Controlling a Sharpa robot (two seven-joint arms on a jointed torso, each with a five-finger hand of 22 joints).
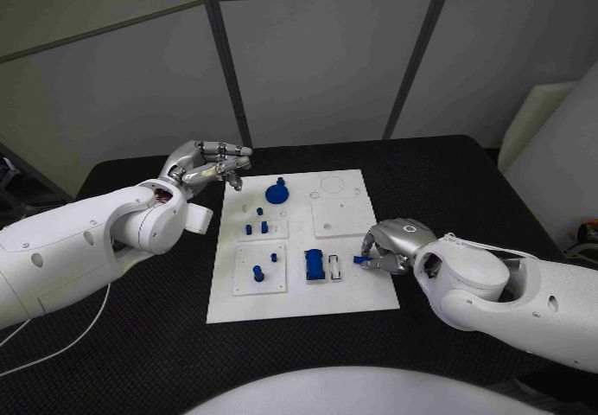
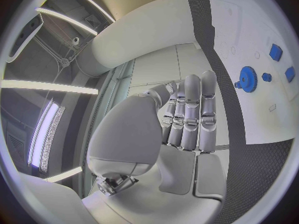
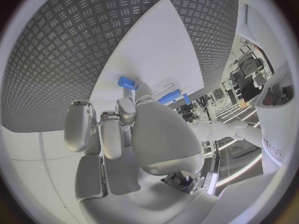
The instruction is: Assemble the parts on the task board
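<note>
The task board (image 1: 352,290), a white plate, lay in the middle of the black table (image 1: 461,173); several blue parts stood or lay on it. A round gear-like part (image 1: 276,191) sat near the far left corner of the board; in the left wrist view it appeared as a toothed blue disc (image 2: 248,78) with smaller blue pieces beside it. A pair of small blue pegs (image 1: 257,227) stood on a raised square panel below the gear; two more pegs (image 1: 264,264) stood on the panel nearest the robot at the left; a larger blue block (image 1: 314,264) lay just right of that panel, with a narrow white piece beside it.

The right hand (image 1: 391,245) rested at the board's right edge, near the block; its fingers were curled, and a small blue part (image 1: 361,258) was pinched at its fingertips; the right wrist view showed the same blue cylinder (image 3: 127,81) held between the thumb and a finger just above the white board (image 3: 156,45).

The left hand (image 1: 207,164) hung above the table just beyond the board's far left corner, near the gear but apart from it; its fingers (image 2: 190,114) were held out nearly straight side by side, with nothing in them.
</note>
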